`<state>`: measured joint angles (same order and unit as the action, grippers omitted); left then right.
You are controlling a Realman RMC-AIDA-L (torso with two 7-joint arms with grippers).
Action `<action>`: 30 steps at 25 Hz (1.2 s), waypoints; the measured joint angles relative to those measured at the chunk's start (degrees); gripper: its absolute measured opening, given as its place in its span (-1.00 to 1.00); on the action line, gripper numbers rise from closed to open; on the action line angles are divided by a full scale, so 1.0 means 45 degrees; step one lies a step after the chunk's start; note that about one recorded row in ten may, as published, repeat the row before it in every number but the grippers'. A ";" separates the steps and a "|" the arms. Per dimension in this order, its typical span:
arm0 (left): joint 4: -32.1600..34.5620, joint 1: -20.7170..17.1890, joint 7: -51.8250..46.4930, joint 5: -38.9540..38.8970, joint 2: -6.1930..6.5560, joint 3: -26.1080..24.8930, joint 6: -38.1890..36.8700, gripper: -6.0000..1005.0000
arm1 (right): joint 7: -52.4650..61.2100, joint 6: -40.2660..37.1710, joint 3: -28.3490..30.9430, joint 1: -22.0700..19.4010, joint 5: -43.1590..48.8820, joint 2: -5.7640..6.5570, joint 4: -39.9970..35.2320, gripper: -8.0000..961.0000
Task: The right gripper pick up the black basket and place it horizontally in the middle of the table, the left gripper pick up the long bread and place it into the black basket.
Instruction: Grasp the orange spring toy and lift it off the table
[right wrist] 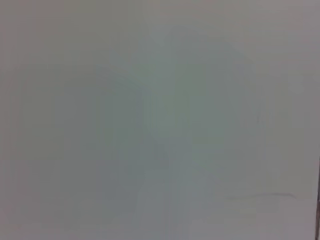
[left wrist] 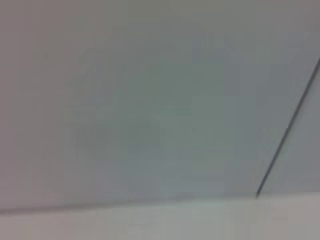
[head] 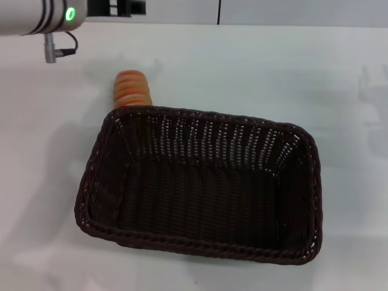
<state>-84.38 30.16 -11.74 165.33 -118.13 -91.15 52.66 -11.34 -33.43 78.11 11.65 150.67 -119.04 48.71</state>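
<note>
Basket [head: 200,188] lies level mid-frame on the desk [head: 339,79], bread [head: 132,88] touching its upper-left rim: bread pickup pending, left arm [head: 36,15] upper left (fingers' state cannot tell).

A plain pale grey-white surface [right wrist: 150,120] fills nearly the whole right wrist view, smooth and unmarked. A faint thin line [right wrist: 260,196] crosses low on one side, and a dark sliver [right wrist: 318,215] sits at the picture's edge just beside it.
</note>
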 joint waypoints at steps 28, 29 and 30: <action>0.8687 0.6194 0.0243 0.0038 -0.0008 -0.0272 0.2476 0.48 | -0.0167 0.0124 0.0152 -0.0060 0.0390 0.0101 -0.0064 -0.14; 0.8792 0.6254 0.0266 0.0037 -0.0006 -0.0276 0.2461 0.48 | -0.0167 0.0124 0.0154 -0.0065 0.0400 0.0095 -0.0049 -0.14; 0.8934 0.6312 0.0282 0.0037 -0.0006 -0.0281 0.2440 0.48 | -0.0168 0.0124 0.0156 -0.0067 0.0404 0.0093 -0.0026 -0.14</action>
<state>-44.18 58.56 -10.47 165.50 -118.16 -92.42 63.64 -12.10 -32.87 78.81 11.35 152.49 -118.62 48.59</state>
